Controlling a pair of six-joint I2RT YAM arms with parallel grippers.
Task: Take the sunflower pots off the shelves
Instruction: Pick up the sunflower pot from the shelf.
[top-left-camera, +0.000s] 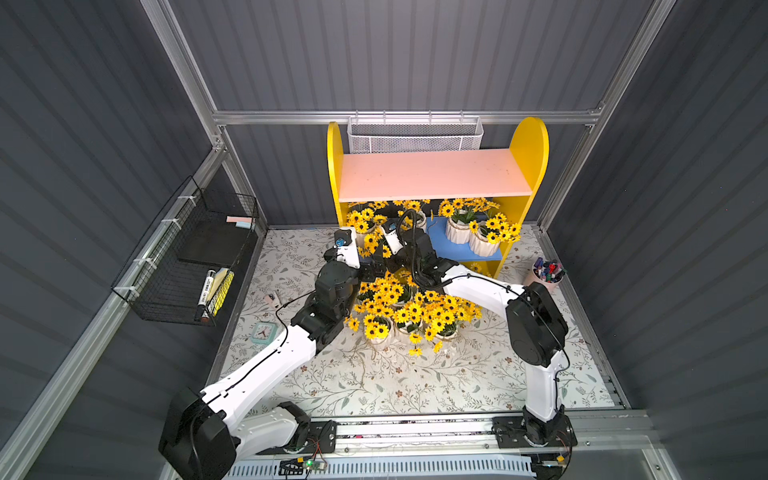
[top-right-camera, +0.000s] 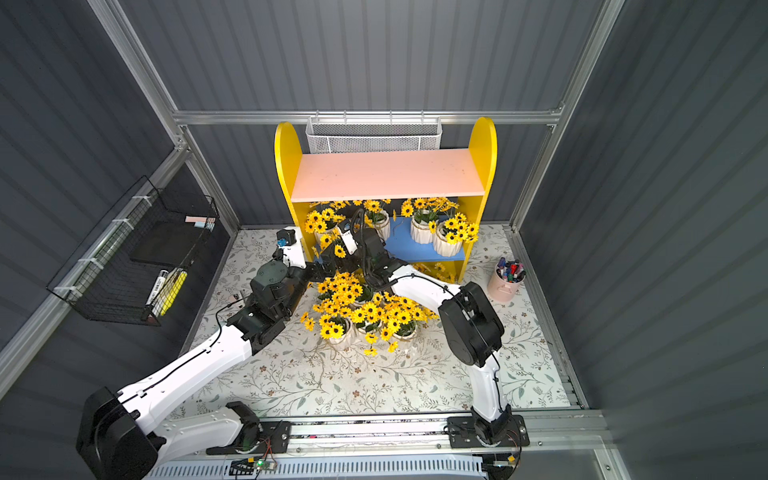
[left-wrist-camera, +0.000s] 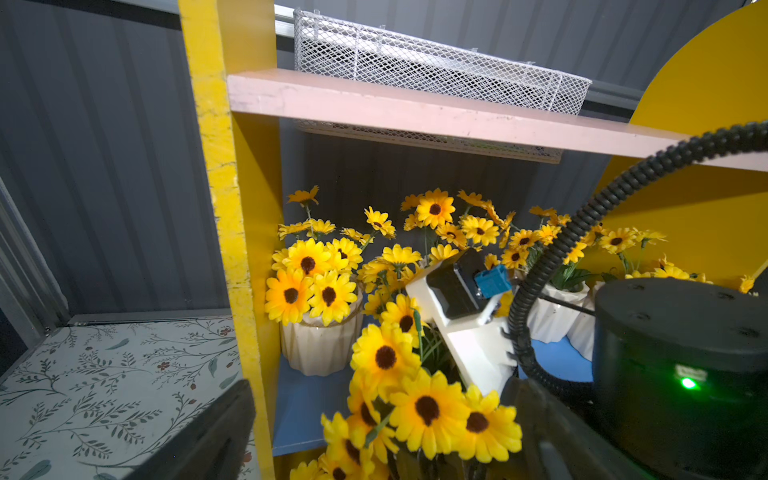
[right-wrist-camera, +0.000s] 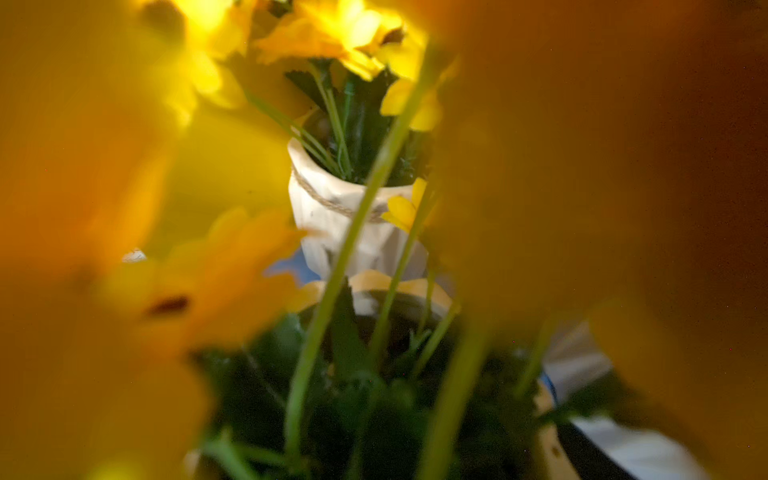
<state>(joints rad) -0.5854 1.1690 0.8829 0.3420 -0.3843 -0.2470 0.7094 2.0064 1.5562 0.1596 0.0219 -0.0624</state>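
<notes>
Both arms reach into the left end of the shelves (top-left-camera: 528, 153), over the blue board (top-left-camera: 449, 249). The left gripper (top-left-camera: 374, 266) is spread wide at the near left corner, with flowers (left-wrist-camera: 424, 407) between its fingers (left-wrist-camera: 208, 436). The right gripper (top-left-camera: 386, 243) is buried in blooms, and its jaws are apart. Pots (top-left-camera: 469, 235) stand at both ends of the board. More pots (top-left-camera: 407, 316) cluster on the table (top-left-camera: 374, 386) just in front.
</notes>
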